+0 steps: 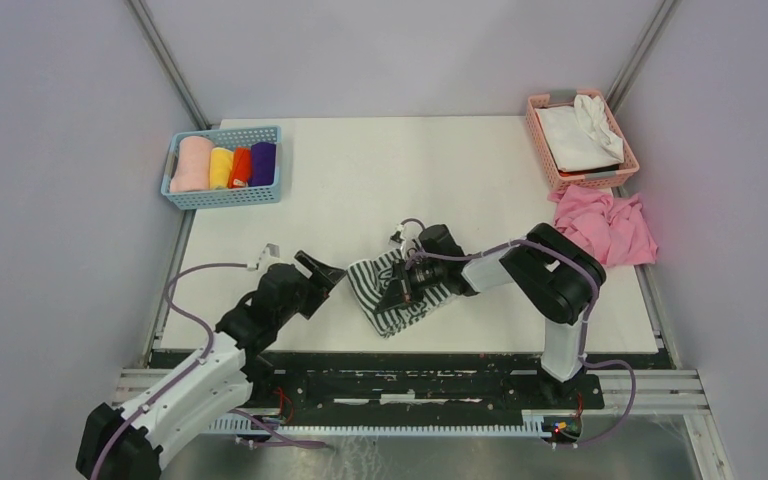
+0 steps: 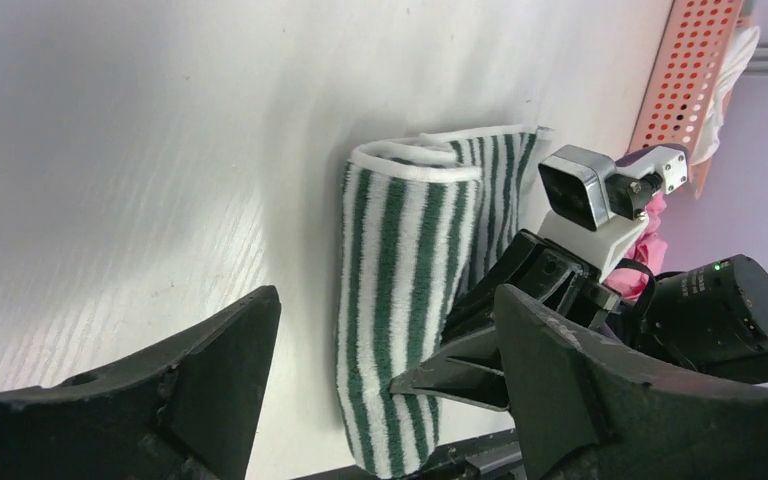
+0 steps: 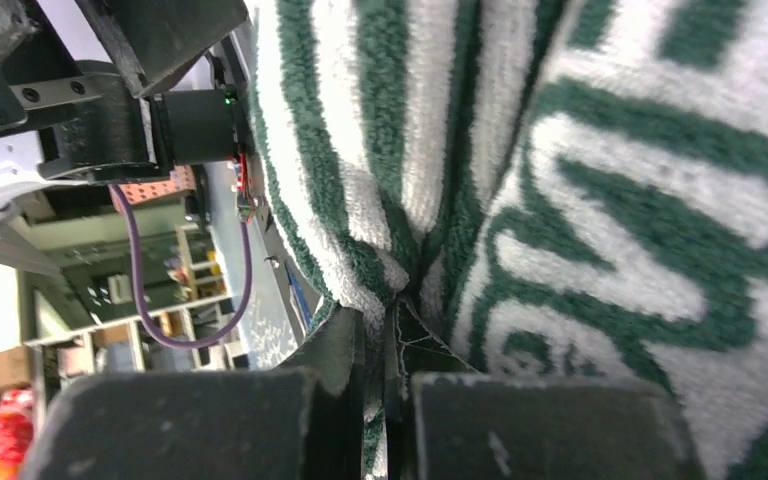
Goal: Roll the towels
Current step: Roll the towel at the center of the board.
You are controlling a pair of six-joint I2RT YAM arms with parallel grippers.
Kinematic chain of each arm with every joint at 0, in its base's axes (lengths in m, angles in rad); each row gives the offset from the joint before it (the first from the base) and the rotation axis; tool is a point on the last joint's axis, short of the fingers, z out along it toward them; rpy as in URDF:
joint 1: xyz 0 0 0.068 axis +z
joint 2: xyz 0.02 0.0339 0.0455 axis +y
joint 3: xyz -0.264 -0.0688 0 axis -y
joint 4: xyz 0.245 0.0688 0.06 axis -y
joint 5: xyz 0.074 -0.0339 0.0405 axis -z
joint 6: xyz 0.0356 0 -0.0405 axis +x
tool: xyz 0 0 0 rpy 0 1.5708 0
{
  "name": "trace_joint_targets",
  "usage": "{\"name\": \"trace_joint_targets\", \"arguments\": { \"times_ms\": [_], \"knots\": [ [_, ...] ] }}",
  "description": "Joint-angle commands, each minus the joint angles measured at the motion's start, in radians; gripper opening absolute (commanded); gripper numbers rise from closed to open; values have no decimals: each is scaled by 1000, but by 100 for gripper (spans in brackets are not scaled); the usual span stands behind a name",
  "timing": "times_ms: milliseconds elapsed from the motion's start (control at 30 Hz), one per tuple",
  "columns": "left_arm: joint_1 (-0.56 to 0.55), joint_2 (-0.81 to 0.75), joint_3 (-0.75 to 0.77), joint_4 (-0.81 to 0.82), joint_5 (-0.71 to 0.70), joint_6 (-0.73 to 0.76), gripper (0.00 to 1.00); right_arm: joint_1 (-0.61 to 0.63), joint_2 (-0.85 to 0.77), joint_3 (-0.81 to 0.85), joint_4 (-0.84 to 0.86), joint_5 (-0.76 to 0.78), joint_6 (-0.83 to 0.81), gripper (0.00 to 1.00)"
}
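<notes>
On my right wrist feed I see only pieces of big white lettering woven into the green of the striped towel [image 3: 610, 200], cropped too close to read as a word. I find no other legible text.

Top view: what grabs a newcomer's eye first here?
The green-and-white striped towel lies bundled at the table's near middle, pinched in the right tool. The left tool hangs open just left of it. Far left, a blue basket holds four bright rolled cloths.

The striped towel [image 2: 400, 280] looks nubbly terry (looped pile), the table [image 2: 110, 120] matt
</notes>
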Motion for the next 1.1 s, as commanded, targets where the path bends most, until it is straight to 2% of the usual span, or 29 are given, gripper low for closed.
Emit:
{"name": "trace_joint_targets", "arguments": {
  "times_ms": [0, 133, 400, 533, 633, 867, 967, 1033, 1067],
  "knots": [
    [4, 59, -21, 114, 80, 7, 86, -43, 11, -115, 163, 15, 119, 0],
    [6, 193, 6, 253, 155, 59, 86, -76, 67, -156, 222, 9, 164, 1],
    [14, 446, 84, 468, 274, 89, 88, -98, 102, -157, 176, 0, 127, 1],
    [14, 563, 122, 523, 335, 91, 87, -102, 107, -154, 166, -4, 117, 0],
    [13, 624, 129, 523, 353, 86, 83, -102, 106, -150, 157, -6, 107, 1],
    [11, 727, 186, 381, 258, 85, 54, -101, 35, -99, -17, 26, -9, 4],
    [11, 726, 221, 257, 167, 64, 35, -92, -24, -43, -175, 68, -107, 10],
    [11, 680, 219, 196, 99, 31, 17, -83, -58, 11, -290, 106, -201, 13],
    [11, 645, 212, 164, 61, 11, 12, -78, -70, 45, -376, 125, -246, 14]
  ]
}}
